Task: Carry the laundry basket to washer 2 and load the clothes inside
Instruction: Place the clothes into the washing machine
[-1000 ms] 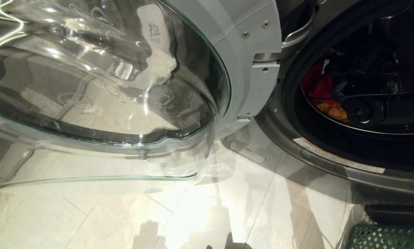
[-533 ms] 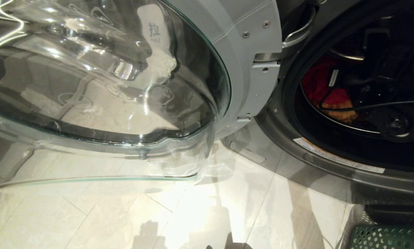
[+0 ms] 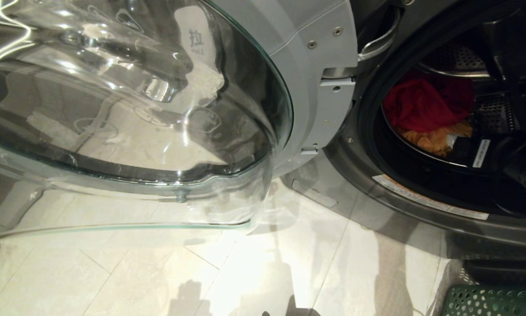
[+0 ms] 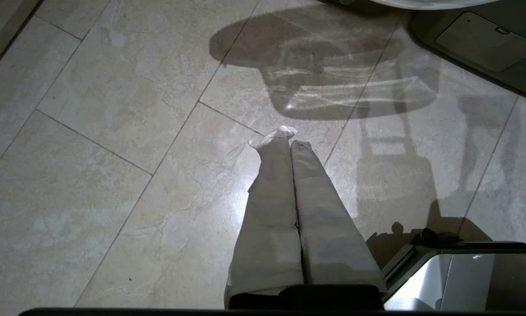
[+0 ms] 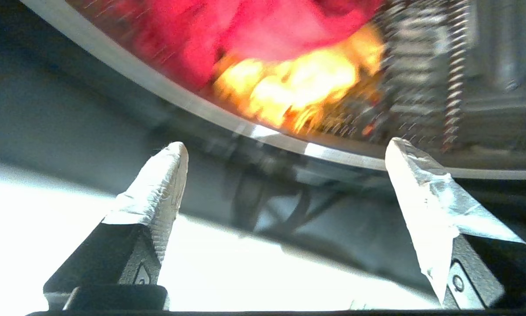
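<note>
Loading step: red cloth [image 3: 421, 103] and orange cloth [image 3: 434, 138] lie in drum [image 3: 493, 112]. R gripper [image 5: 285, 169] at drum mouth, fingers spread, empty. L gripper [image 4: 289, 142] clenched over floor, idle. Basket [image 3: 491, 300] beside washer, contents unseen. Next: likely reach into basket for more.

Count at the washer: one of each, two garments

One washer [image 3: 377, 193] with one glass door [image 3: 135, 109] swung open on the left; two garments in the drum, one red [image 3: 421, 103] and one orange [image 3: 430, 139]; one green basket [image 3: 491, 300] at the near right.
</note>
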You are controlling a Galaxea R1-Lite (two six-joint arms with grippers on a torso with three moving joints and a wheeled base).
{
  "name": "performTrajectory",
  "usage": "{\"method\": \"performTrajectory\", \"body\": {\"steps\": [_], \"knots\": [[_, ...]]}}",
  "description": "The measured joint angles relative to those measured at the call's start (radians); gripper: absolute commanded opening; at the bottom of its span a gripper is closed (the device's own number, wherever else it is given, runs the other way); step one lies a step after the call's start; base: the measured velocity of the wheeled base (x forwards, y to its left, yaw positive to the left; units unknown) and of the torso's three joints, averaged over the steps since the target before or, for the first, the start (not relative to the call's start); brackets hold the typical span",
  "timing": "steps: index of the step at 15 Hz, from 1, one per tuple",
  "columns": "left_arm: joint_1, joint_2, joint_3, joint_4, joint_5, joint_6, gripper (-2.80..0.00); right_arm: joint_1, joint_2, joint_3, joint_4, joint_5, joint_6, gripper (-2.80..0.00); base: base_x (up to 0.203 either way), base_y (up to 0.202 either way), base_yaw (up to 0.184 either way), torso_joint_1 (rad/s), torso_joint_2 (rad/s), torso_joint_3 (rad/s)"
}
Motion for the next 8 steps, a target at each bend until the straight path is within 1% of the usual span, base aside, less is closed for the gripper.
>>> {"method": "performTrajectory", "body": {"steps": [2, 3, 5, 8], "knots": [[0.0, 0.0, 0.0, 0.0, 0.0, 0.0, -2.8, 0.043, -0.07, 0.013, 0.1, 0.037, 0.01, 0.0, 0.0, 0.0, 0.0, 0.0, 0.0, 0.0], [0.0, 0.0, 0.0, 0.0, 0.0, 0.0, -2.8, 0.058, -0.092, 0.016, 0.131, 0.044, 0.033, 0.0, 0.0, 0.0, 0.0, 0.0, 0.0, 0.0], [0.0, 0.0, 0.0, 0.0, 0.0, 0.0, -2.8, 0.095, -0.117, 0.019, 0.156, 0.047, 0.067, 0.0, 0.0, 0.0, 0.0, 0.0, 0.0, 0.0], [0.0, 0.0, 0.0, 0.0, 0.0, 0.0, -2.8, 0.174, -0.133, 0.02, 0.191, 0.046, 0.072, 0.0, 0.0, 0.0, 0.0, 0.0, 0.0, 0.0]]}}
